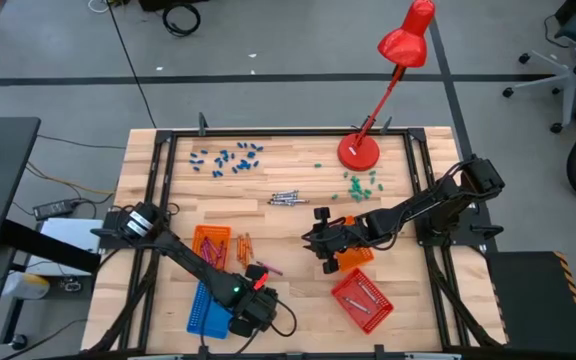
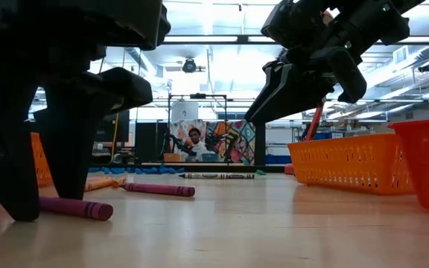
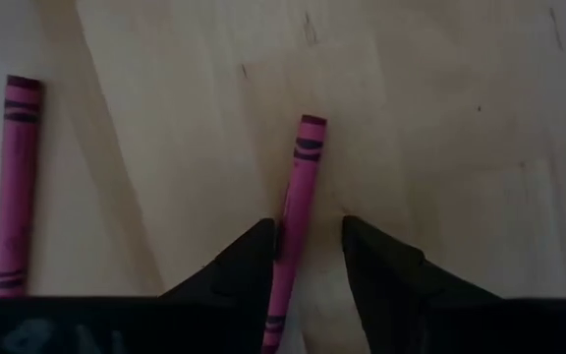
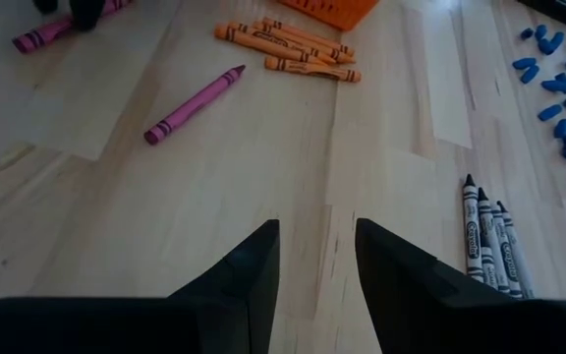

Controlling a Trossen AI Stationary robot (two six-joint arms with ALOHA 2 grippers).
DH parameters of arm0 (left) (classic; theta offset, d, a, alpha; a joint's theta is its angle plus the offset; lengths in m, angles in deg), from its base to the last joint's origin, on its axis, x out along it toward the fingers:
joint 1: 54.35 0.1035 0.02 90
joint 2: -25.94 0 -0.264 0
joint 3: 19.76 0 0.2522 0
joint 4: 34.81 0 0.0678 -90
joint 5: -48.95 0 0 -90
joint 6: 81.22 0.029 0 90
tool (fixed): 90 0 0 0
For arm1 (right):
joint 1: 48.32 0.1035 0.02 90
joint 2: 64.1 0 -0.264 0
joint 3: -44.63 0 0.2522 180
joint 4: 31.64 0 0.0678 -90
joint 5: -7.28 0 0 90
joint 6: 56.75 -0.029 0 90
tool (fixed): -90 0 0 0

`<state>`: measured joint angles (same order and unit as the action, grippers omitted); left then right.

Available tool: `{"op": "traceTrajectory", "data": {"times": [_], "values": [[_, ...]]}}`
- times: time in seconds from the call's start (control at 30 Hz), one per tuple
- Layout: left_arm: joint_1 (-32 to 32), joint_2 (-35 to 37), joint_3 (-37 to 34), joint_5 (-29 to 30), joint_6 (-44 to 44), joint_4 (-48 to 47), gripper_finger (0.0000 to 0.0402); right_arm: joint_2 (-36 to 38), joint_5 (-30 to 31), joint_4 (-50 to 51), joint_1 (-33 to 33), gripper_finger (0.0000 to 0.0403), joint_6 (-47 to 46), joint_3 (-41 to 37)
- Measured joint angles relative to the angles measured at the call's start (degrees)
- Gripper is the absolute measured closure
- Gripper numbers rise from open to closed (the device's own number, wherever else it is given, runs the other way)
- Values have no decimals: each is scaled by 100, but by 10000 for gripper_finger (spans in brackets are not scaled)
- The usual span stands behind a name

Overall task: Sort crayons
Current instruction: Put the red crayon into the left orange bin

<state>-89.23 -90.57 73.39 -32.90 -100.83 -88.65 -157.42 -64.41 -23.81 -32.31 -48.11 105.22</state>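
Where left gripper straddles, magenta crayon

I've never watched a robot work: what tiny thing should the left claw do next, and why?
Probably close its fingers. The left gripper is down at the table with a pink crayon lying between its open fingers, not yet pinched. Closing should grip it for lifting. The right gripper hangs open above bare wood.
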Motion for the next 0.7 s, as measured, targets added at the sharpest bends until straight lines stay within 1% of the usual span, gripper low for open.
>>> {"op": "traceTrajectory", "data": {"times": [0.1, 0.33, 0.43, 0.53, 0.7], "values": [[9, -2, 0, -149, -57, 0, 287, 0, -19, 0, 0, 264, 0, 0], [2, -2, 0, -180, -57, -8, 362, 0, -42, 0, 0, 264, -7, 0], [2, 0, 0, -158, -44, -17, 384, 0, -44, 0, 0, 264, -8, 0], [2, 0, 0, -136, 126, -18, 385, 0, -44, 0, 0, 264, -9, 0], [8, -29, 131, 60, 407, -180, 371, 0, -44, 0, 0, 264, -9, 0]]}}
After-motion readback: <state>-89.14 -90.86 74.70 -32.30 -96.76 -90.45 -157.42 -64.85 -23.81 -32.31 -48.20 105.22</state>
